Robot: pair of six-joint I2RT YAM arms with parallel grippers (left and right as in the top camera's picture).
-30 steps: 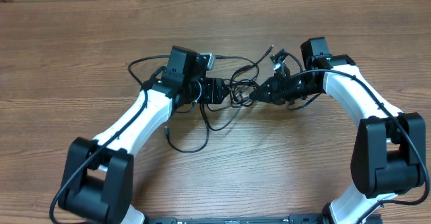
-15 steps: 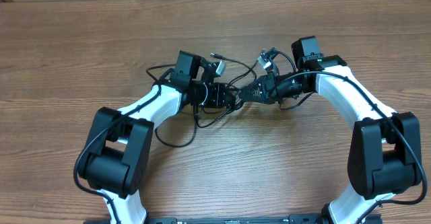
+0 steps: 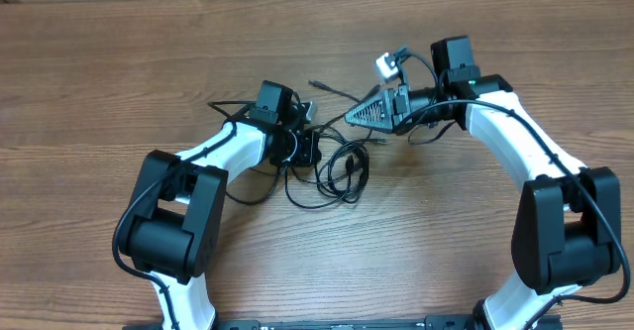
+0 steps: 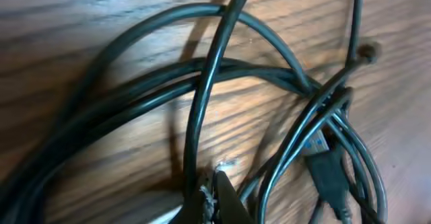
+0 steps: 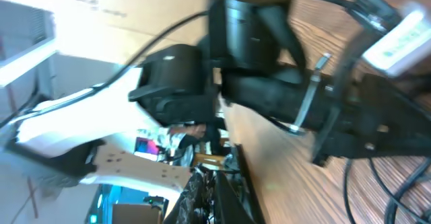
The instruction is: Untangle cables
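Observation:
The thin black cables (image 3: 342,171) lie in a loose bunch on the wooden table between the arms, with one small plug end (image 3: 313,82) lying apart at the back. My left gripper (image 3: 309,160) points down at the bunch's left edge. In the left wrist view the cables (image 4: 222,69) cross in loops, one with a flat plug (image 4: 330,173). One strand runs straight into the shut left gripper (image 4: 215,187). My right gripper (image 3: 349,118) hangs shut above the table, behind the bunch. In the right wrist view no cable shows in the right gripper (image 5: 214,197).
Thicker black wires loop from the left arm (image 3: 233,152) onto the table. The right arm (image 3: 515,142) curves in from the right. A white tag (image 3: 386,65) sticks out near the right wrist. Bare wood (image 3: 327,261) spreads in front.
My left gripper has shut and moved down close to the table. My right gripper has lifted out of the tangle, up and slightly to the left. The bunch now lies lower, spread in loose loops.

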